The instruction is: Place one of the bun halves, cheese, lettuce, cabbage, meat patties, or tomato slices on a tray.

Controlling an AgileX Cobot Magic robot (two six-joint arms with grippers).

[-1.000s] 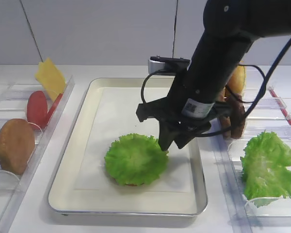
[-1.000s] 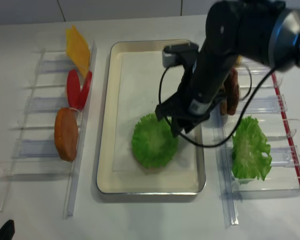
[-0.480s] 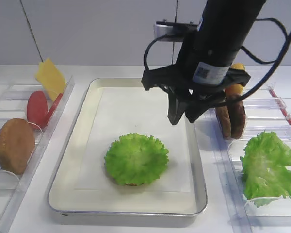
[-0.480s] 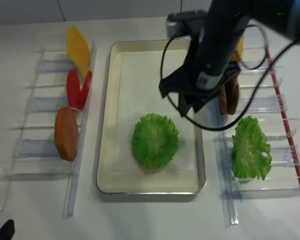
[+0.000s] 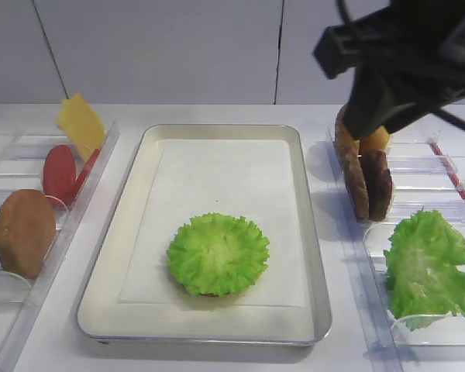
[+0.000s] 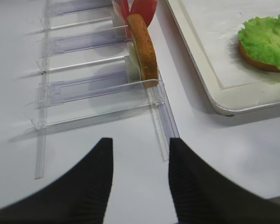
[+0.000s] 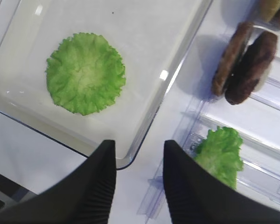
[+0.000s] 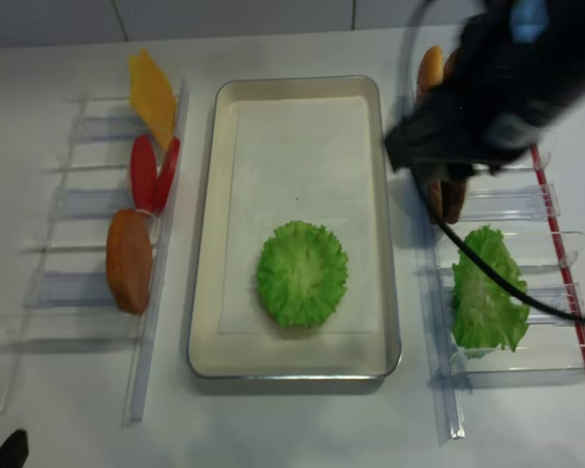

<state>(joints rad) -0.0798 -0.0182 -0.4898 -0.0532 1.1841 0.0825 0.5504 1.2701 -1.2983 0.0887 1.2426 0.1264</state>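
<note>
The round frilly lettuce (image 5: 218, 254) lies on the white paper in the silver tray (image 5: 225, 174), near its front. In the left wrist view a brown bun half (image 6: 259, 63) shows under its edge. My right gripper (image 7: 139, 154) hangs high near the tray's right edge, open, with nothing between its fingers. On the exterior view the right arm (image 5: 403, 62) is raised at the upper right. My left gripper (image 6: 140, 149) stands open and empty over bare table, in front of the left rack.
The left clear rack holds cheese (image 5: 80, 122), tomato slices (image 5: 60, 172) and a bun half (image 5: 23, 231). The right rack holds meat patties (image 5: 370, 182), another bun half (image 5: 374, 139) and the cabbage (image 5: 430, 263), a larger wavy green leaf.
The right arm has lifted from beside the lettuce and swung up and to the right. The lettuce stays on the tray. Its jaws keep the same gap.
</note>
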